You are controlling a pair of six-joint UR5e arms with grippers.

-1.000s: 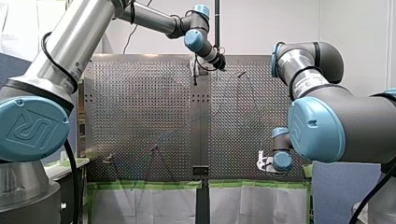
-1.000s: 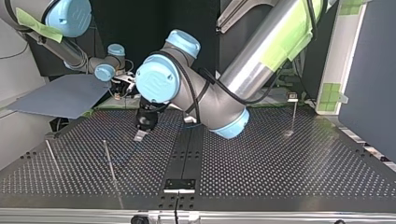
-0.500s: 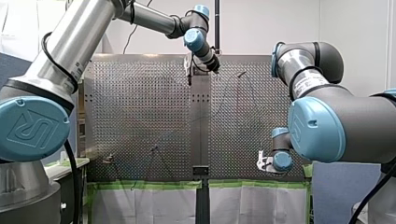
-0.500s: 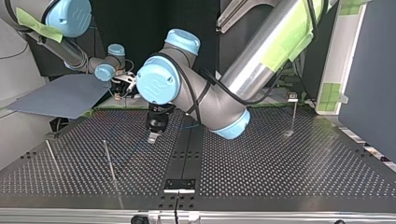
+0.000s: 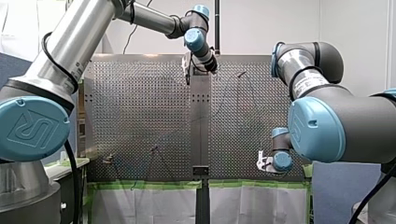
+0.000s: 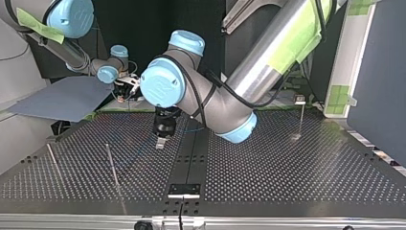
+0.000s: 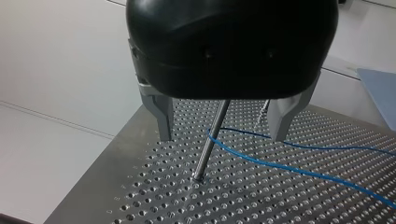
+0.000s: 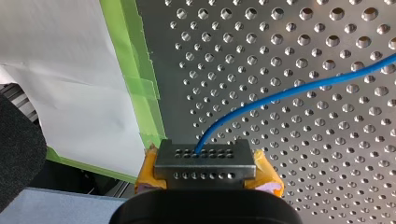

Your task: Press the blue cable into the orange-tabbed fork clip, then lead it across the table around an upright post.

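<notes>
With the left end effector (image 7: pixel 222 134) open and empty to the side of the thin upright metal post (image 7: pixel 210 140), and the right end effector (image 8: pixel 205 171) clamped on the thin blue cable (image 8: pixel 280 96) lying slack on the perforated metal worktop (image 8: pixel 327 154), sideways travel may strike the post or snag the cable.

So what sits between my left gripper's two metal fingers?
Left wrist view: nothing; a thin upright metal post stands beyond them, with the blue cable bending beside it.

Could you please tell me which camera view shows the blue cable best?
The right wrist view: the blue cable runs bold across the table from my right gripper. The left wrist view shows two strands near a post; front and top views show only faint traces.
</notes>
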